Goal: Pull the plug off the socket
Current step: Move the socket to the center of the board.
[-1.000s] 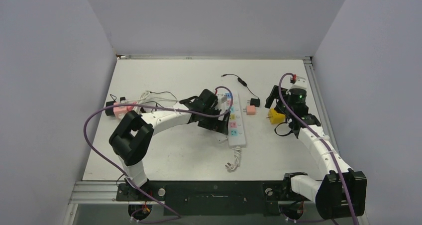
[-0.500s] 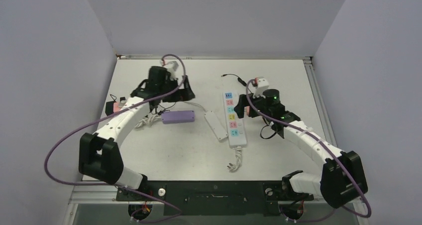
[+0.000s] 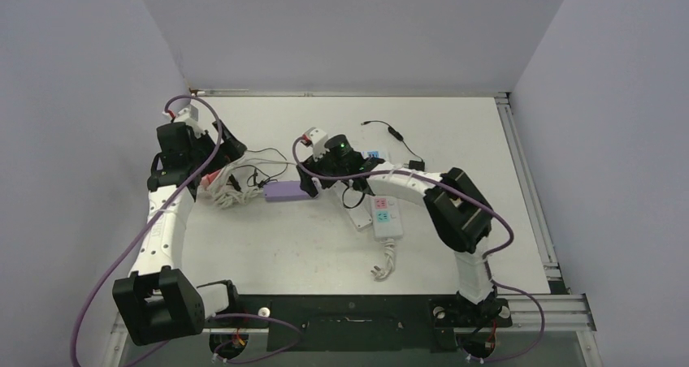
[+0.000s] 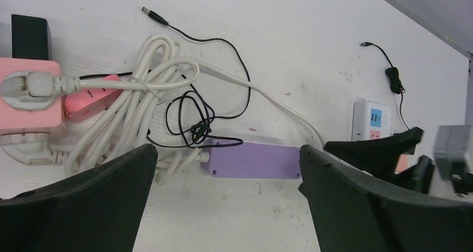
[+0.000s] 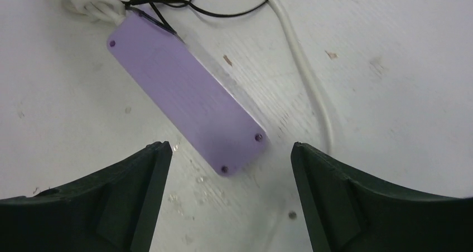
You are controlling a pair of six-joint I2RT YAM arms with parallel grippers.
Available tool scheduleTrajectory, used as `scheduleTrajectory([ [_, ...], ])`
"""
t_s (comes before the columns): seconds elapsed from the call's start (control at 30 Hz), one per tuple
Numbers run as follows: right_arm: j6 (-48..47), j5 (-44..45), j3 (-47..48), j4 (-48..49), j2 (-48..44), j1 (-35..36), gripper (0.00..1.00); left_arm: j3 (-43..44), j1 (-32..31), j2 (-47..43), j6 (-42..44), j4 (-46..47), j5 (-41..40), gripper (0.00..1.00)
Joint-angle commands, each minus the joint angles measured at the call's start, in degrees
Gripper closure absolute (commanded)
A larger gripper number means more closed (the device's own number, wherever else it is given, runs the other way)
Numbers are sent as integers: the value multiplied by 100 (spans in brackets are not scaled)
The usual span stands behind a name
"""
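A white plug point(image 4: 30, 85) sits in a pink socket block point(image 4: 28, 110) at the left edge of the left wrist view, and its white cable point(image 4: 139, 104) lies coiled beside it. From above, the pink socket point(image 3: 210, 178) lies at the table's left. My left gripper point(image 4: 226, 149) hangs open and empty, to the right of the plug and apart from it. The right gripper point(image 5: 230, 146) is open and empty, with one end of a purple box point(image 5: 187, 96) between its fingers, untouched. From above, the right gripper point(image 3: 313, 180) stands at that box's right end.
A white power strip point(image 3: 386, 213) with coloured outlets lies mid-table, partly under my right arm. A thin black wire point(image 4: 195, 121) tangles over the white cable. A black block point(image 4: 29, 37) sits behind the pink socket. Another thin black lead point(image 3: 394, 131) lies further back.
The left arm has swung from the table's middle back to the far left. My right arm has crossed leftward over the power strip to the purple box, and its jaws have narrowed a little.
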Motion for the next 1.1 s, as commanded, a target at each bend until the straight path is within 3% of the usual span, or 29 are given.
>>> scheduleTrajectory([
  [0.0,-125,-443,1030,419,832,316,19,36,161,-195,-60,227,192,2],
  [0.1,-127,-799,1667,553,1393,444,19,21,263,-258,-83,276,225,2],
  [0.33,-283,-1088,2569,540,2317,627,6,16,328,-274,-112,303,406,2],
  [0.53,-779,-713,2740,218,2593,737,9,-4,351,-274,-134,325,495,2],
  [0.67,-1193,117,2481,145,2436,900,27,-11,351,-273,-132,340,494,2],
  [0.8,-1155,622,1717,433,1959,908,59,-20,351,-262,-113,334,445,2],
  [0.87,-1110,835,1343,543,1648,900,71,-30,351,-250,-104,330,416,2],
  [1.07,-776,1374,228,527,691,803,77,-43,335,-157,-96,334,429,1],
])
